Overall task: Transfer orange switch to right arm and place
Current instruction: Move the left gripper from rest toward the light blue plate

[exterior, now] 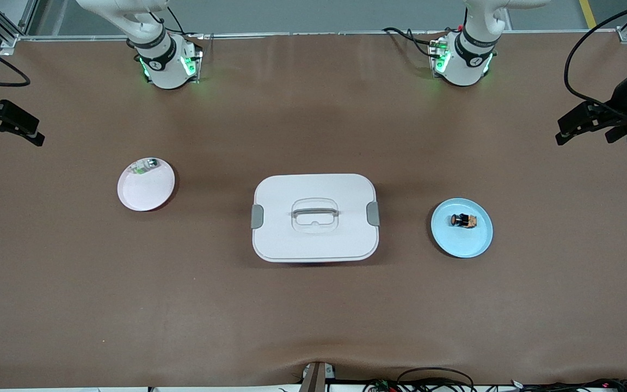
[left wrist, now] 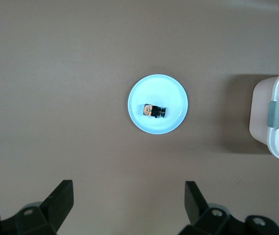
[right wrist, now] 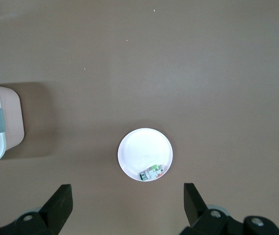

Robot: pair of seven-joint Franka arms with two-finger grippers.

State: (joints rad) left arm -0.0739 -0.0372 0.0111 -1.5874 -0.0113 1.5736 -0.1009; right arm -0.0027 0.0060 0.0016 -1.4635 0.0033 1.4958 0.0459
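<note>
**Orange switch on its blue plate, both grippers spread and empty**

The orange switch (exterior: 463,220), a small black cylindrical push-button with a tan end, lies on its side near the middle of a round light-blue plate (exterior: 474,245); in the left wrist view the switch (left wrist: 154,111) is alone on that plate (left wrist: 171,93). The plate sits on the brown tabletop (exterior: 313,316) beside the white rectangular lidded box with grey side clips and a recessed handle (exterior: 314,218), toward the left arm's end of the tabletop.

The left gripper (left wrist: 128,208) hangs high over the tabletop next to the blue plate, fingers (left wrist: 61,198) wide apart, nothing between them. The left arm waits.

Beside the box toward the right arm's end lies a round white plate (exterior: 145,193) carrying a small clear-silver part with green marking (exterior: 145,166) near its rim. The right gripper (right wrist: 128,205) hangs high over the tabletop next to this white plate (right wrist: 139,147), fingers (right wrist: 61,200) wide apart and empty. The right arm waits too.
</note>
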